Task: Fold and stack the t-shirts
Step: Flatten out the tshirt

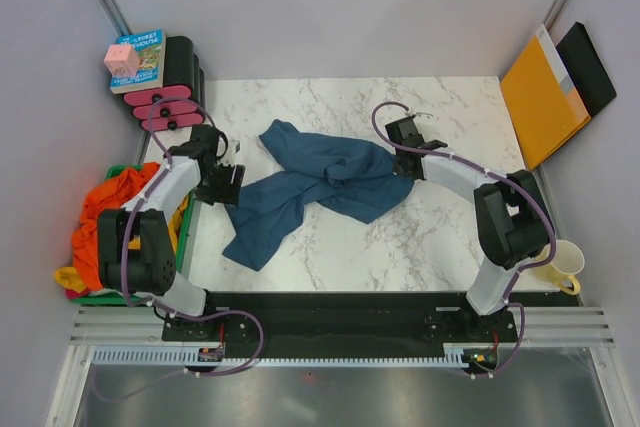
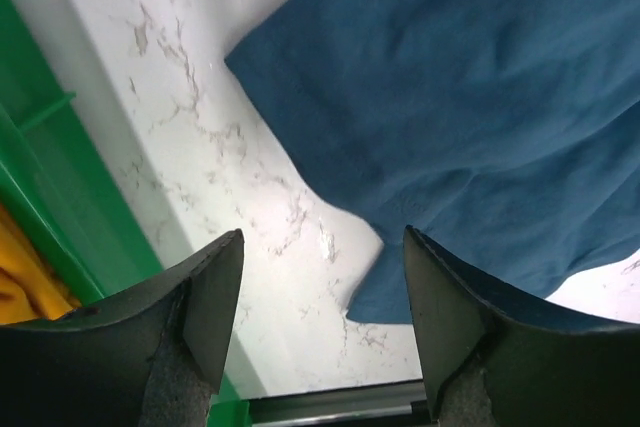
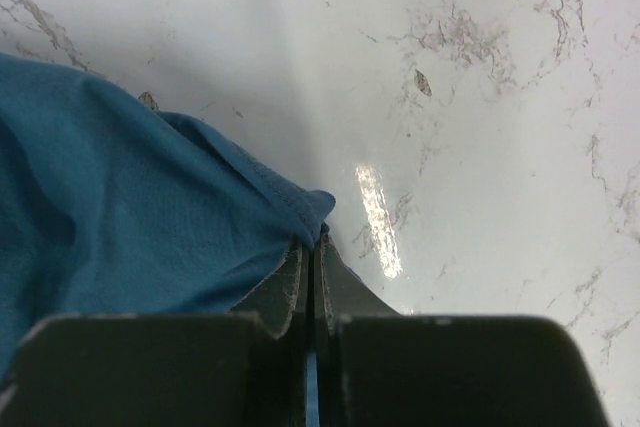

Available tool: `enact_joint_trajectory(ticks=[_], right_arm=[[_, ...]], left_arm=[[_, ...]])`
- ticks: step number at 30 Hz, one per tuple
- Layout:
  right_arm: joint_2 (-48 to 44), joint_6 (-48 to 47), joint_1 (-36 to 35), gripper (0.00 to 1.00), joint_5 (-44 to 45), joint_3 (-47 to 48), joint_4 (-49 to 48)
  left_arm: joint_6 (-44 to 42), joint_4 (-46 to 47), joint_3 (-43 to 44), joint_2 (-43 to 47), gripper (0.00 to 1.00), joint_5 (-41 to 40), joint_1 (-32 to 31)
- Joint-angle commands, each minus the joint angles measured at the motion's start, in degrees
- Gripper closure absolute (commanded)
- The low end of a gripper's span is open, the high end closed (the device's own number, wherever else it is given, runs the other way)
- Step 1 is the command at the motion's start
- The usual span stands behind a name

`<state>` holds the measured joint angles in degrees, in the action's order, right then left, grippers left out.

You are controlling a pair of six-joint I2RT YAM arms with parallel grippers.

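Teal shirt (image 1: 310, 187) lies crumpled across the middle of the white, grey-veined marble worktop (image 1: 420, 237), which has plain pale walls on three sides. The cloth is dark blue-green and matt. One lobe reaches toward the far left corner and a long tail runs toward the near edge. Its sleeves and neck are lost in the folds.

Off the left edge stands a green bin (image 1: 118, 170), mostly hidden by the left arm and by the orange shirt (image 1: 105, 207) heaped in it. Only a scrap of the yellow shirt (image 1: 68, 277) shows at the bin's near end.

An orange folder (image 1: 540, 97) leans at the far right corner. A book (image 1: 148, 59) sits beyond the far left corner. A yellow mug (image 1: 560, 262) by the near right corner is half covered by the right arm. A pink cube (image 1: 122, 59) rests on the book.

Left gripper (image 2: 322, 247) hangs with its jaws apart and nothing between them, over bare marble and the shirt's left edge. Right gripper (image 3: 312, 247) is pressed closed, pinching the shirt's hem at its right end. Its own fingers hide how much cloth is caught.
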<state>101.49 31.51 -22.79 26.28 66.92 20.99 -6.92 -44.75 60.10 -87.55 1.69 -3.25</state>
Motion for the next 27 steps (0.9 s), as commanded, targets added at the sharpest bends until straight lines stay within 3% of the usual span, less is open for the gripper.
enact_joint_trajectory(ticks=[1, 5, 14, 17, 18, 19, 24, 27], right_arm=[[-1.21, -0.48, -0.15, 1.0, -0.71, -0.03, -1.04], [-1.56, -1.01, -0.15, 1.0, -0.88, 0.06, -0.95], [-2.09, -2.15, -0.15, 1.0, 0.0, 0.85, -0.25], [-2.18, -2.33, -0.15, 1.0, 0.09, 0.85, -0.16], [-2.18, -2.33, -0.15, 1.0, 0.08, 0.85, -0.16], [-2.26, -2.24, -0.15, 1.0, 0.35, 0.76, -0.16], [-3.23, -2.67, 0.02, 1.0, 2.36, 2.07, 0.71], [-5.07, -3.64, 3.43, 1.0, 2.55, 9.7, 4.13]], left_arm=[[-0.99, 5.28, 3.54, -2.1, 0.29, 4.11, 0.17], [0.06, 7.04, 3.19, -5.78, 0.31, 4.99, 0.17], [-0.03, 7.31, 3.71, -12.12, 0.48, 4.46, 0.17], [0.06, 7.31, 4.06, -12.21, 0.69, 4.72, 0.17], [0.06, 7.31, 4.15, -12.21, 0.94, 4.55, 0.17], [0.06, 7.31, 4.15, -12.29, 0.98, 3.76, 0.17], [-0.29, 8.45, 5.03, -6.08, 0.98, 1.38, 0.34], [-1.52, 7.49, 11.16, -1.07, 0.98, 0.15, 0.7]])
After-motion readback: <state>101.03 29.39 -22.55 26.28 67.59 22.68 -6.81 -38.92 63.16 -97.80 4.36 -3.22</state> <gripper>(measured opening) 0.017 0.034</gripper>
